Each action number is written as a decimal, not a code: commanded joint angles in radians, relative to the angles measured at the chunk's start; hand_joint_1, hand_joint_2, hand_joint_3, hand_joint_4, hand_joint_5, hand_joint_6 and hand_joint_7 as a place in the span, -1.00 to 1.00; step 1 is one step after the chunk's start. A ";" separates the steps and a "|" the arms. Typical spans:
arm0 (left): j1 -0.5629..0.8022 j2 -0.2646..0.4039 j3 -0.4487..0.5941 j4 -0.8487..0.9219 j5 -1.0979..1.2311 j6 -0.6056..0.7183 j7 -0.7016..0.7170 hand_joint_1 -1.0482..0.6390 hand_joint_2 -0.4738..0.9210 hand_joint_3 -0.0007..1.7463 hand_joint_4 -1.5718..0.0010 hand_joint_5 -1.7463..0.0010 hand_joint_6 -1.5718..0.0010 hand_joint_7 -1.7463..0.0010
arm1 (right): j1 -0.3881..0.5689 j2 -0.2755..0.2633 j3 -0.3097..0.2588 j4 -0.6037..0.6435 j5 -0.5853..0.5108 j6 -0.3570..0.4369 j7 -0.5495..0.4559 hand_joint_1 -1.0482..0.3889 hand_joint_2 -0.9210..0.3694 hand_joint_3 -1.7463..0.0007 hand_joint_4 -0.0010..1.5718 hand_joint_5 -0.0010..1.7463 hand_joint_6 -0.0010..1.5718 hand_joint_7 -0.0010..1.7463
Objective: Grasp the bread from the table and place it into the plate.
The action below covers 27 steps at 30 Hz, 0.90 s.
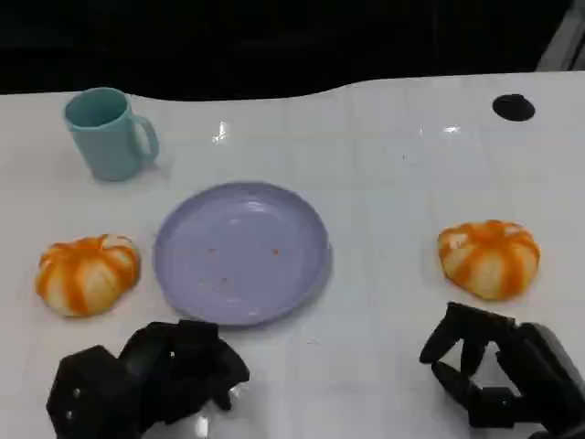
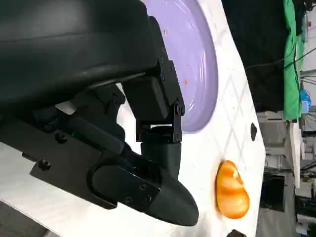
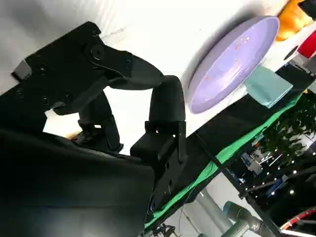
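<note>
From the head view, one bread [image 1: 87,273] lies left of the plate [image 1: 240,251], another [image 1: 489,257] right. My left hand [image 1: 151,375] seems curled empty; my right hand [image 1: 498,370] closed, empty. The right wrist view adds a green cloth [image 3: 237,145] beyond the table [image 1: 384,155].

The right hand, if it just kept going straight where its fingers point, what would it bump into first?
Probably the right bread. The right hand sits just short of it, fingers aimed that way, with bare table between. Depth is hard to judge.
</note>
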 commanded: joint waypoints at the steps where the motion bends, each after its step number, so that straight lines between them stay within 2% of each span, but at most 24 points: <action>1: 0.010 0.014 0.005 0.009 0.002 0.004 -0.002 -1.00 0.91 -0.99 -0.11 -0.73 -0.65 0.13 | -0.006 -0.020 -0.008 -0.002 0.007 -0.006 0.000 0.03 -0.38 -0.13 -0.12 1.00 -0.15 0.49; 18: 0.000 0.011 0.006 0.043 0.003 -0.021 -0.002 -1.00 0.92 -0.99 -0.13 -0.73 -0.66 0.13 | -0.026 -0.015 -0.004 0.054 -0.011 -0.033 -0.036 0.05 -0.36 -0.16 -0.11 1.00 -0.13 0.48; 27: -0.003 0.011 0.004 0.045 0.008 -0.022 0.003 -1.00 0.92 -0.99 -0.13 -0.73 -0.65 0.12 | -0.020 -0.020 -0.009 0.033 -0.017 -0.027 -0.041 0.05 -0.36 -0.15 -0.13 1.00 -0.15 0.48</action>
